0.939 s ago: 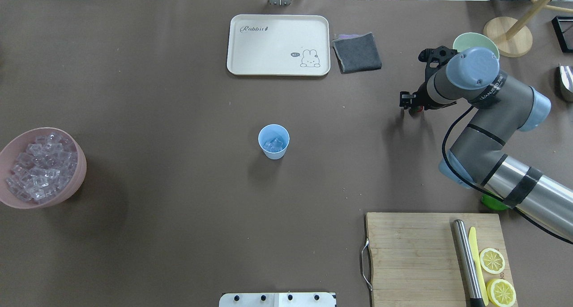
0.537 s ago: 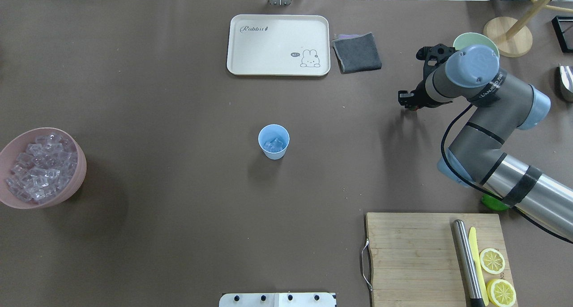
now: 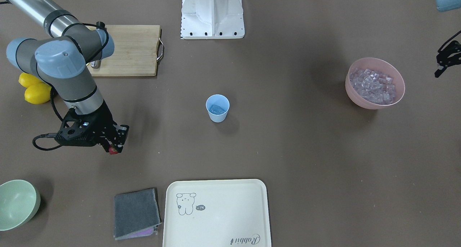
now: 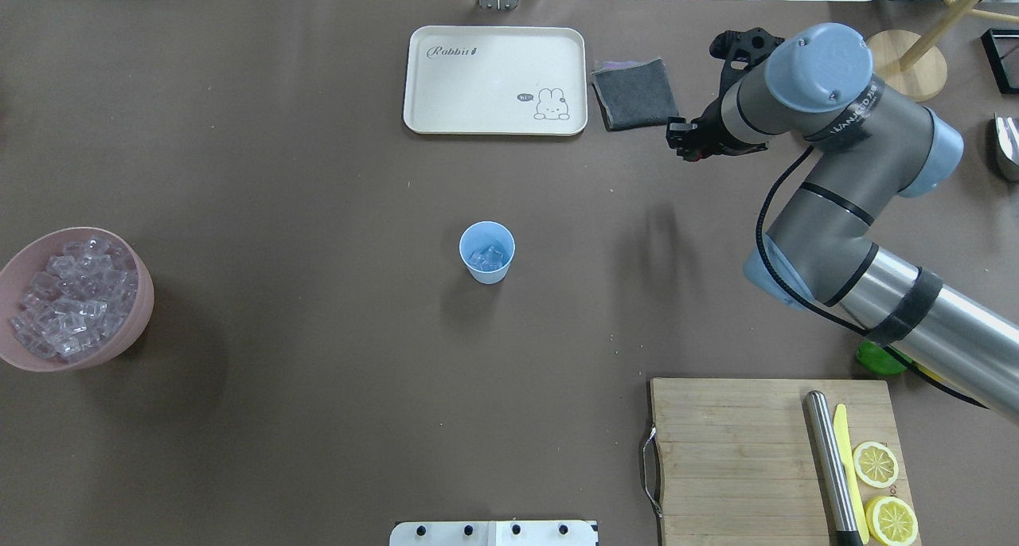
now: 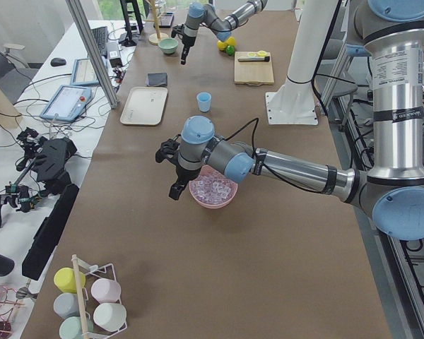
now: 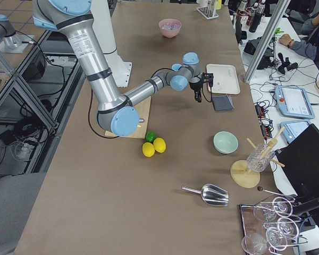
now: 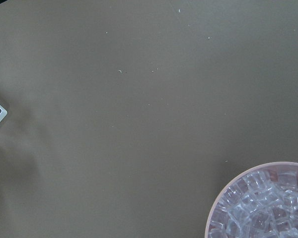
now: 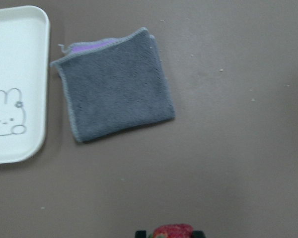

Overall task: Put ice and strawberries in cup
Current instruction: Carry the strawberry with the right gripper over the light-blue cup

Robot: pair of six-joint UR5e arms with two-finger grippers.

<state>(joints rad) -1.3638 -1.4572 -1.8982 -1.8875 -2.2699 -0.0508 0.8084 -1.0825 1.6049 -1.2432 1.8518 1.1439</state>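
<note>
1. While the pink bowl (image 4: 142,317) at the table's left end holds a full heap of ice (image 4: 64,307), the left gripper (image 3: 441,65) hangs just beside it over bare table. Cannot tell if its jaws are apart or together.
2. Cup (image 4: 486,251) stands upright mid-table, well apart from both arms, with a few cubes already inside, so the ice part looks at least started.
3. Strawberry (image 3: 113,151) is pinched in the right gripper (image 3: 115,146), off the table near the grey cloth (image 4: 635,92) and well apart from the cup. Judged left to do: carry it over and drop it in.
4. Views: the right wrist view shows the berry between the fingertips, cloth and tray (image 8: 15,74) below, while the overhead view mostly hides it behind the wrist. The front view shows two whole lemons (image 3: 34,88) that the overhead view hides. The left wrist view shows only the bowl's edge, no fingers.
</note>
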